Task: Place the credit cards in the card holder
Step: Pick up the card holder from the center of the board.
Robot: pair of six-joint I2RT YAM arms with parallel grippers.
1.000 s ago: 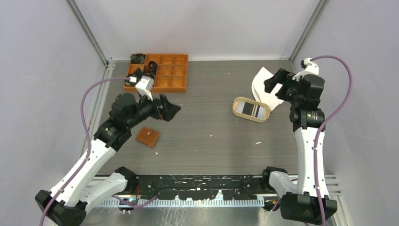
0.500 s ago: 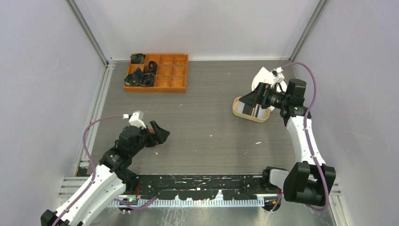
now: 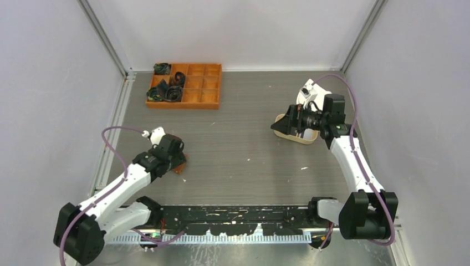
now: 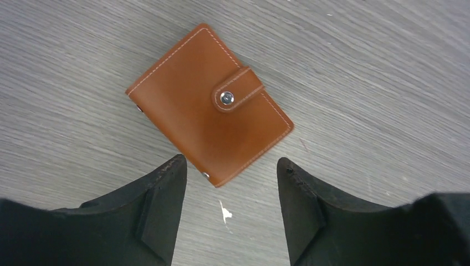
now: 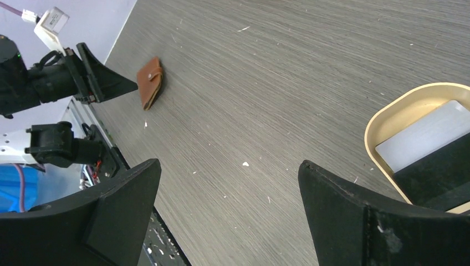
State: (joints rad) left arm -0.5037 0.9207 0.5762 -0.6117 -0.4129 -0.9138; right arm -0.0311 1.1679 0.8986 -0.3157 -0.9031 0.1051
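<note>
The left arm is stretching low from its base, wrist tipping down so the left fingers are hovering spread apart, grasping nothing, either side of the near corner of the brown wallet. The wallet is lying snapped shut on the counter, near the left front. The right arm is bending at its elbow and reaching forward, its right fingers gaping wide and empty just beside the oval tray, where the cards are lying.
</note>
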